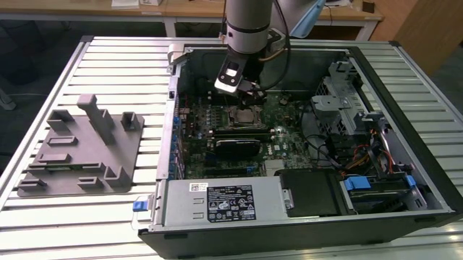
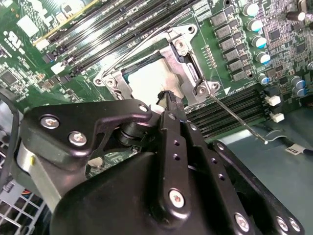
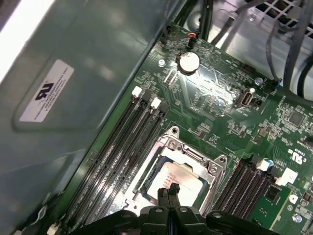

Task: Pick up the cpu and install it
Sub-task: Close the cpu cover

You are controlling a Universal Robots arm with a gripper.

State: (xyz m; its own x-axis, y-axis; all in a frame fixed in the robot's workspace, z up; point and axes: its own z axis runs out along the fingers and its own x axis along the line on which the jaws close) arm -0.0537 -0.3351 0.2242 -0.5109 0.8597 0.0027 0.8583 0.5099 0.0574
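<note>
**Exterior view.** The open computer case [image 1: 289, 241] lies on the slatted counter [image 1: 108, 59], with a grey fixture [image 1: 79, 151] at the exterior view's left. The arm [image 1: 250, 21] enters at the upper centre of the frame, with its claw [image 1: 248, 93] low over the motherboard [image 1: 289, 116].

**Both wrist views.** These give the close detail: the cpu [image 2: 144, 78] [image 3: 185, 175], pale and shiny, lies flat inside the metal socket frame [image 2: 183, 54], beside the memory slots [image 3: 122, 147].

**First wrist view.** A coin battery [image 3: 189, 61] appears on the board.

**Second wrist view.** A row of blue-topped capacitors [image 2: 254, 27] appears.

**Claw** [image 2: 167, 97] [image 3: 168, 190], in both wrist views: the fingers are drawn fully together and hold nothing. The tips stand at the cpu's top face, near one edge. Whether they touch it cannot be told.
</note>
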